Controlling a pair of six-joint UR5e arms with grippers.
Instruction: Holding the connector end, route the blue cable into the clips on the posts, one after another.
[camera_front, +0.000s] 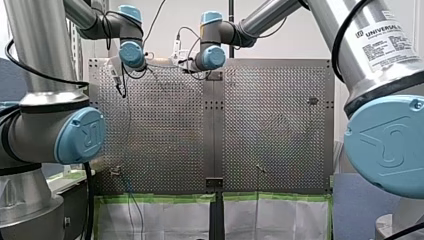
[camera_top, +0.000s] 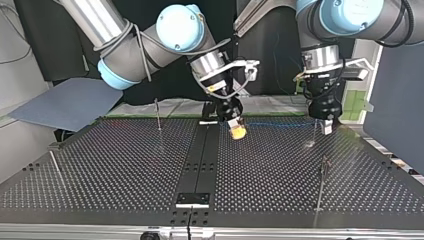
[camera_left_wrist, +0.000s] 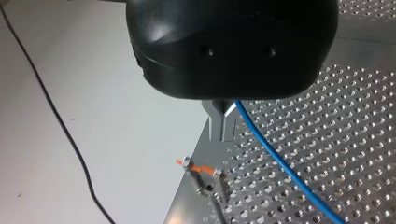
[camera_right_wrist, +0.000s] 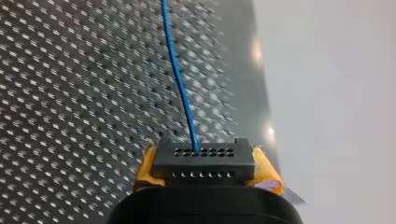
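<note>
Item: thin blue cable, stretched above the perforated metal worktop between both tools, along the top view's far edge.

Right tool: clamped on the black multi-hole connector block, which is held between the yellow pads. The cable is seen leaving the block ahead of the tool.

Left tool: black body, metal fingers drawn together on the cable, which emerges at their base.

Slim metal post with orange-marked clip: fixed at the worktop's edge ahead of the left tool, apart from the cable.
</note>
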